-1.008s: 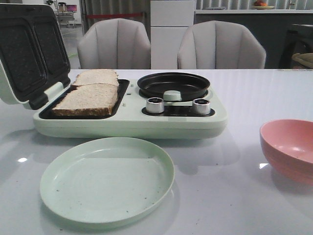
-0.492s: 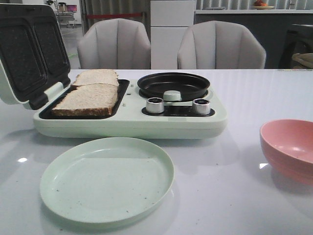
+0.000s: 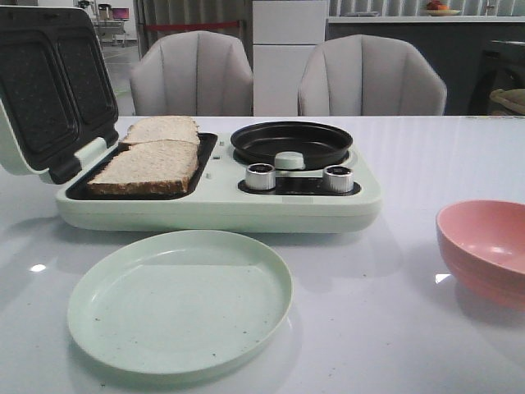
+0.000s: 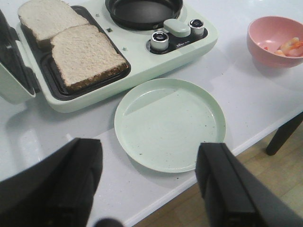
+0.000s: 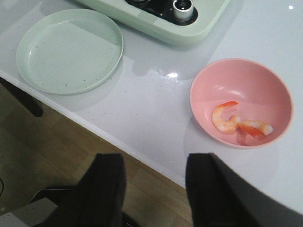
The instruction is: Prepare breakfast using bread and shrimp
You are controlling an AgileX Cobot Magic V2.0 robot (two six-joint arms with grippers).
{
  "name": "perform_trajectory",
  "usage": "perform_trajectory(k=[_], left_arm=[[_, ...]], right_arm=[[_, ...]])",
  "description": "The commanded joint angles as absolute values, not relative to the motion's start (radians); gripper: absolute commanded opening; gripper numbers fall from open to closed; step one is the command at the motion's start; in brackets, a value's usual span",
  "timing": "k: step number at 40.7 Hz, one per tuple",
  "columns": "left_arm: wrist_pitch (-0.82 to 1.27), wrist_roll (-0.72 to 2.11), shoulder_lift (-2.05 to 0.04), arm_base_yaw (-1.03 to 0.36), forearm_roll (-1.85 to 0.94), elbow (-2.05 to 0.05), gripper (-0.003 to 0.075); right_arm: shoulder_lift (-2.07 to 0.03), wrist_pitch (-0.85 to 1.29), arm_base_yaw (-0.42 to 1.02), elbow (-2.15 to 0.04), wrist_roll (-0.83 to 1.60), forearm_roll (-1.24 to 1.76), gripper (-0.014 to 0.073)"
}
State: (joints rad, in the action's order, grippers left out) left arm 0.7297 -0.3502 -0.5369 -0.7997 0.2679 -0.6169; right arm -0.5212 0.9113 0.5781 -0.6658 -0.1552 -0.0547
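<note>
Two slices of bread [image 3: 150,164] [image 3: 162,129] lie side by side in the open sandwich tray of the pale green breakfast maker [image 3: 221,207]; they also show in the left wrist view [image 4: 87,56] [image 4: 47,19]. A curled orange-red and white shrimp [image 5: 226,118] lies in the pink bowl [image 5: 246,82], with a second piece [image 5: 256,127] beside it. My left gripper [image 4: 149,147] is open and empty, above the table's front edge near the green plate [image 4: 170,123]. My right gripper [image 5: 155,161] is open and empty, off the table's edge near the bowl. Neither gripper shows in the front view.
The empty green plate [image 3: 180,300] sits in front of the maker. The maker's lid [image 3: 49,90] stands open at the left. A black frying pan [image 3: 291,141] and two knobs [image 3: 261,176] [image 3: 337,177] are on its right half. The pink bowl [image 3: 484,250] is at the right. Two chairs stand behind.
</note>
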Motion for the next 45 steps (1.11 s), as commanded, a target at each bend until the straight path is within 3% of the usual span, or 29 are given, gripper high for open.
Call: perform_trajectory(k=[1, 15, 32, 40, 45], left_arm=[[0.657, -0.351, -0.541, -0.807, 0.261, -0.656, 0.0476], [0.888, -0.351, -0.715, -0.807, 0.314, -0.771, 0.0404], [0.886, -0.351, -0.843, -0.807, 0.359, -0.775, 0.0099], [0.897, -0.373, -0.877, -0.777, 0.373, -0.782, 0.0099], [0.927, -0.373, -0.926, -0.666, 0.371, -0.808, 0.01]], right_arm=[[-0.523, 0.855, 0.574, -0.691, -0.158, -0.074, 0.042], [-0.523, 0.855, 0.574, -0.691, -0.158, -0.074, 0.042], [-0.523, 0.855, 0.574, -0.691, -0.158, -0.074, 0.042], [-0.523, 0.855, 0.574, -0.691, -0.158, -0.074, 0.042], [-0.523, 0.855, 0.574, -0.691, -0.158, -0.074, 0.042]])
